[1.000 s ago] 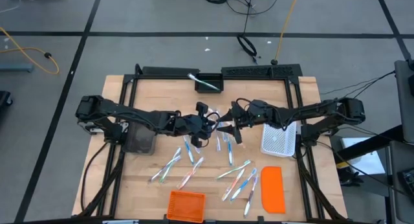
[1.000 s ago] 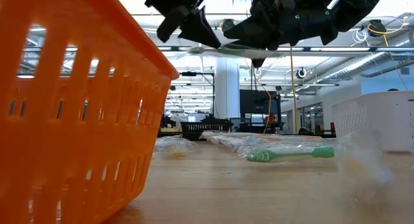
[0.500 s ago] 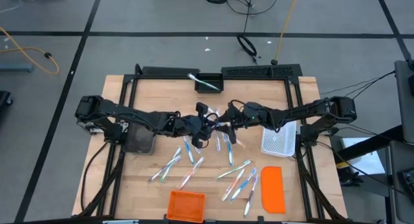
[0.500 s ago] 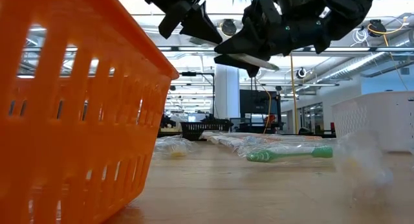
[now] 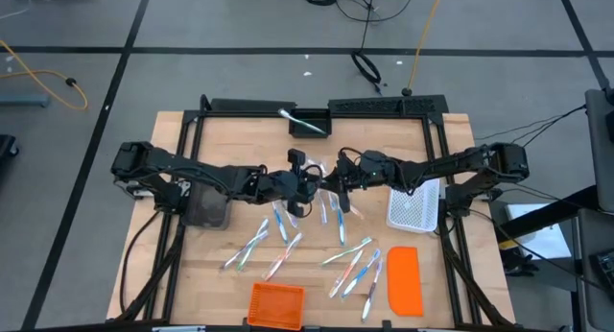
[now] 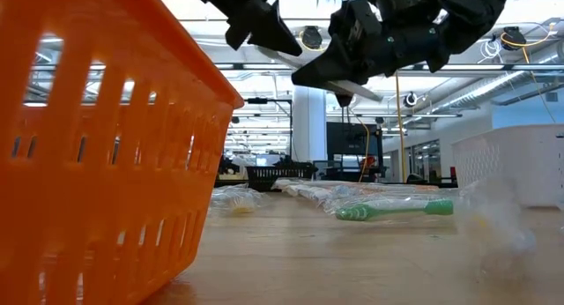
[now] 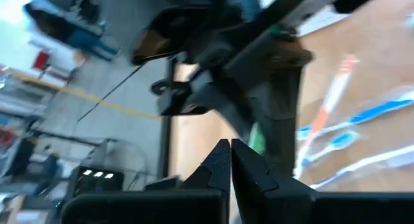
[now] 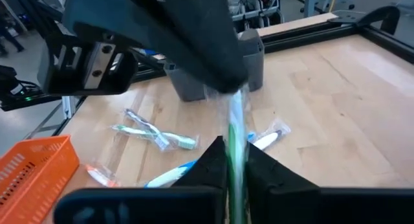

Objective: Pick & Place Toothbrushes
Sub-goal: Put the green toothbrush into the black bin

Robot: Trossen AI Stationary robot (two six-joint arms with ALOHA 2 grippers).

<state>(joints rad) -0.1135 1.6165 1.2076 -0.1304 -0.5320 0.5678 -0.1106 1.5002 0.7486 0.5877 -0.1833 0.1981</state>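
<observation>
Green-accented toothbrush (image 8: 235,130) is being clamped by the right gripper (image 5: 333,185) above table (image 5: 230,140) centre. At its 9 o'clock, the left gripper (image 5: 309,183) is hovering, fingers together.

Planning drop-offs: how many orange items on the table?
2: an orange basket at the high view's bottom edge, and a flat orange lid to its right. None look hidden.
</observation>
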